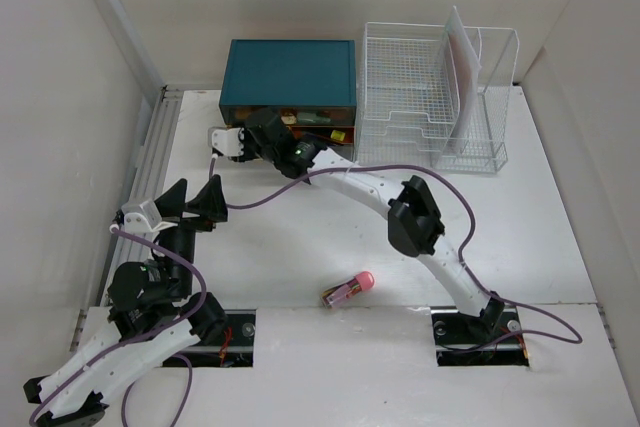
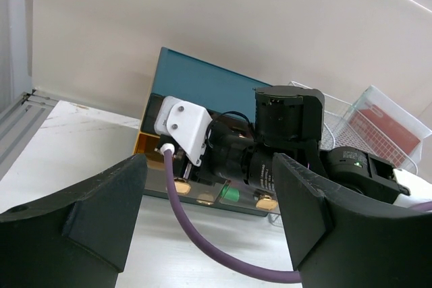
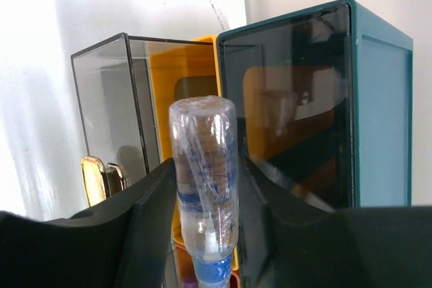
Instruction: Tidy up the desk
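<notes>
The desk [image 1: 300,257] is seen as a large, flat, matte white rectangle, laid level and filling most of the overhead view. It is closed in by pale walls [image 1: 60,97] at its left, far and right sides. A straight seam is seen across its near part.

The desk [image 1: 300,257] looked matt and smooth. The teal drawer box [image 1: 288,72] was plastic, its dark front glossy and reflecting. The rack [image 1: 400,67] was thin white wire. The small bottle [image 3: 202,166] was clear shiny plastic
</notes>
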